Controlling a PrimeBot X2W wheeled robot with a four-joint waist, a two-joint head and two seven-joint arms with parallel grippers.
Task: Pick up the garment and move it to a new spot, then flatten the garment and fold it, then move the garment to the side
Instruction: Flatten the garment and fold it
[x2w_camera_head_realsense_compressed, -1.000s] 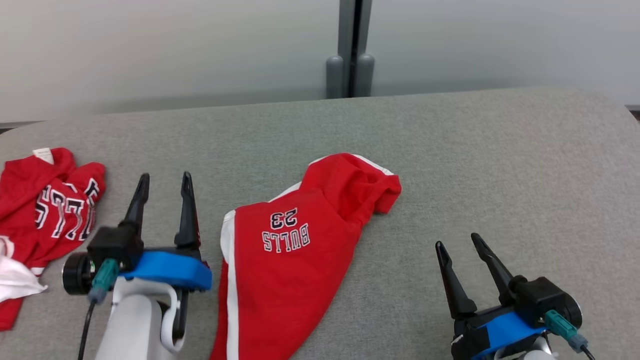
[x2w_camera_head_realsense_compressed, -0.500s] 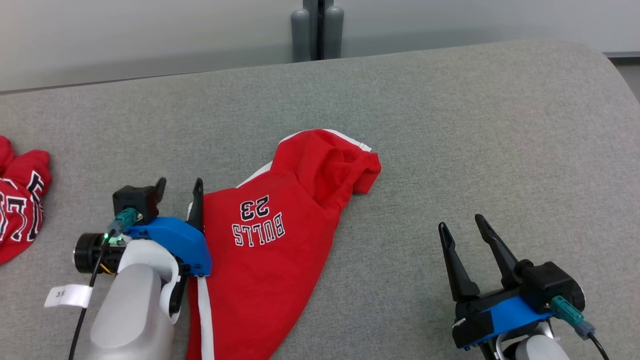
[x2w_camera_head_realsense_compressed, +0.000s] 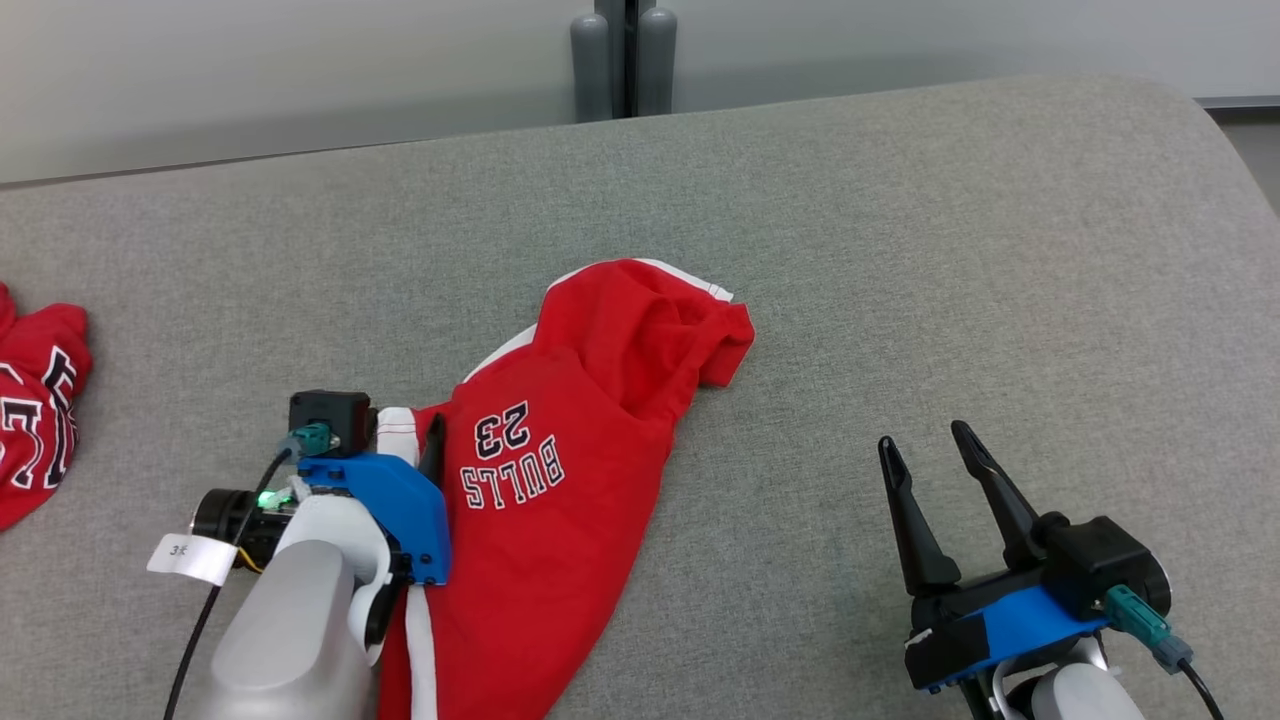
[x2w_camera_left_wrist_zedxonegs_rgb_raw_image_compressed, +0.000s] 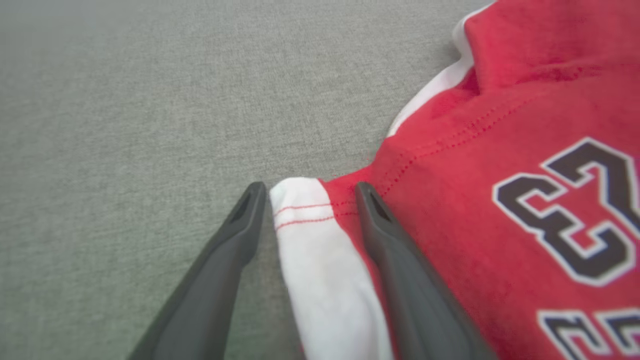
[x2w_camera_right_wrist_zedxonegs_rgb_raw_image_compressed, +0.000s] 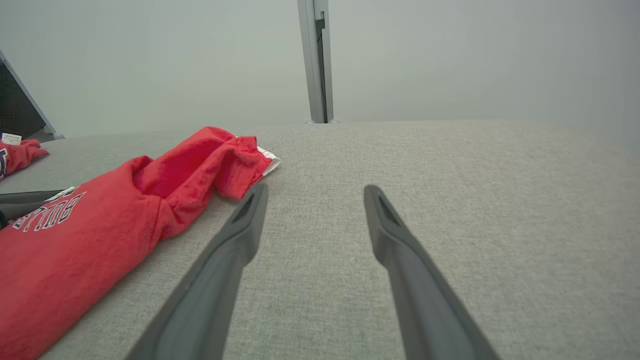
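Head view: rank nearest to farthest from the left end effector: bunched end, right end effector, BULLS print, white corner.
1. white corner, between the fingers of the left end effector
2. BULLS print, just right
3. bunched end, farther up-right
4. right end effector, far right

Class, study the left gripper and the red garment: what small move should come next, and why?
Probably close the left gripper: its open jaws straddle the white-striped corner of the red garment, so shutting should pinch it for lifting. The right gripper is open, clear of the cloth.
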